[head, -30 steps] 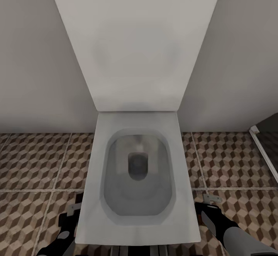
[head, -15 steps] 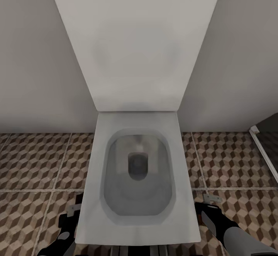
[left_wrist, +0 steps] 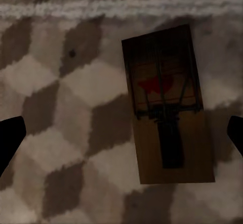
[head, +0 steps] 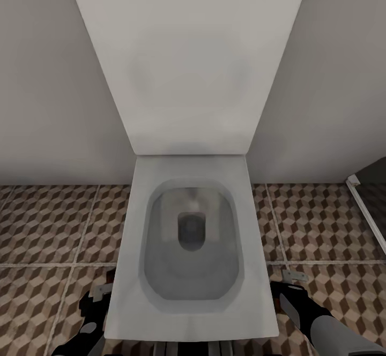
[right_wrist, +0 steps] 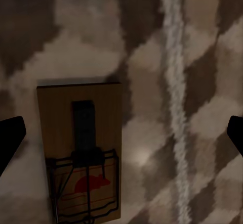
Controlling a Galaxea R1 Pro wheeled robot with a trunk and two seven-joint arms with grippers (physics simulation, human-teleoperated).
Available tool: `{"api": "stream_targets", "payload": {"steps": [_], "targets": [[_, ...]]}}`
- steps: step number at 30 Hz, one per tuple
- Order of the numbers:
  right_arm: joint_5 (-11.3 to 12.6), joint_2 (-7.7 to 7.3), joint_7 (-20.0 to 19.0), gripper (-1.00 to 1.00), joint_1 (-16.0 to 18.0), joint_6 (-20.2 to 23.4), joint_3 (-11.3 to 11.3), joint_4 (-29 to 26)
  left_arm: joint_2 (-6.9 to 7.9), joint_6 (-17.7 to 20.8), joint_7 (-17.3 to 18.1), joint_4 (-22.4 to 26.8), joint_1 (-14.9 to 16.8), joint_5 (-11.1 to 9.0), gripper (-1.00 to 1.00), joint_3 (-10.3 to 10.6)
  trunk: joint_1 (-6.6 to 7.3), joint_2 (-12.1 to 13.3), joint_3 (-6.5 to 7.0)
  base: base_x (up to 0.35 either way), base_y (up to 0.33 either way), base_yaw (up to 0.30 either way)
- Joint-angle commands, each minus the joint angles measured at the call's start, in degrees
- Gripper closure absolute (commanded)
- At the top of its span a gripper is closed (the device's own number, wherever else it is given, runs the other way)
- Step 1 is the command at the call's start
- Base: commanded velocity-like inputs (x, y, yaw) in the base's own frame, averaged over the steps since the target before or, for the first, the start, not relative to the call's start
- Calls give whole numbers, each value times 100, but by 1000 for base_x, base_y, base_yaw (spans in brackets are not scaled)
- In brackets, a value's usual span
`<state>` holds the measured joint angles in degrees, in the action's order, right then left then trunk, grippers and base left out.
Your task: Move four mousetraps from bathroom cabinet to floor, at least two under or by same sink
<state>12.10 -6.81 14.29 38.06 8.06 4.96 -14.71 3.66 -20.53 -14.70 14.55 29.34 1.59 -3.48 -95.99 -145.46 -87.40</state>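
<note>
Head view looks down on a white square-edged toilet (head: 190,238) with its lid raised against a pale wall (head: 48,77). It stands between the two arms and hides much of each. The bathroom floor (head: 48,222), tiled in a brown, beige and white cube pattern with pale grout lines, spreads to both sides. A dark panel with a white edge strip (head: 370,211) sits far off beyond the right arm.

Both arms reach down low on either side of the bowl. The left gripper (head: 95,305) hangs just beside the toilet's left flank, near the floor. The right gripper (head: 289,286) hangs just beside the right flank, its grey forearm running back to the picture's lower corner.

Left wrist view looks straight down at the tiles. The left gripper's dark fingertips (left_wrist: 10,138) sit at the two edges of the picture, spread wide and holding nothing. One mousetrap (left_wrist: 167,105), a tan wooden board with wire parts and a red mark, lies flat on the floor between and below them, nearer one finger, clear of both.

Right wrist view is much the same: the right gripper's fingertips (right_wrist: 10,138) are spread wide and empty. A second mousetrap (right_wrist: 81,153) lies flat on the tiles below, nearer one finger, touching neither, with a grout line running beside it.
</note>
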Motion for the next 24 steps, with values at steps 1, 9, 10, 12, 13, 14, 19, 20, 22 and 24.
{"api": "stream_targets", "payload": {"steps": [1, 9, 10, 12, 13, 14, 19, 20, 22, 24], "targets": [[47, -4, 32, -100, -1, 37, 49, -14, -3, -22, 3, -5, 2, 17, -100, -30, 1, -1, -3, 0, 0, 0], [47, -4, 33, -100, -1, 37, 49, -14, -5, -25, 3, 1, 2, 23, -100, -30, 1, -1, -3, 0, 0, 0], [47, -4, 34, -100, -1, 37, 49, -14, -5, -29, 2, 7, 2, 24, -100, -30, 1, -1, -3, 0, 0, 0], [47, -4, 34, -100, -1, 37, 49, -14, -7, -56, 2, 20, 2, 23, -100, -30, 1, -1, -3, 0, 0, 0], [47, -4, 35, -100, -1, 37, 49, -14, -9, -77, 2, 27, 2, 22, -100, -30, 1, -1, -3, 0, 0, 0], [47, -4, 34, -100, -1, 37, 51, -14, -8, -106, 2, 37, 2, 21, -100, -30, 1, -1, -3, 0, 0, 0], [44, -6, 31, -100, -1, 34, 50, -14, -6, -381, 2, 74, 2, 18, -100, -25, 1, -1, -3, 0, 0, 0], [43, -7, 31, -100, -1, 31, 51, -14, -6, -415, 2, 80, 2, 18, -100, -23, 1, -1, -3, 0, 0, 0], [40, -9, 30, -100, -1, 25, 52, -14, -8, -460, 2, 87, 2, 18, -100, -21, 1, -1, -3, 0, 0, 0], [37, -14, 30, -100, -1, 20, 51, -14, -8, -489, -4, 92, 2, 16, -100, -21, 1, -1, -3, 0, 0, 0]]}}
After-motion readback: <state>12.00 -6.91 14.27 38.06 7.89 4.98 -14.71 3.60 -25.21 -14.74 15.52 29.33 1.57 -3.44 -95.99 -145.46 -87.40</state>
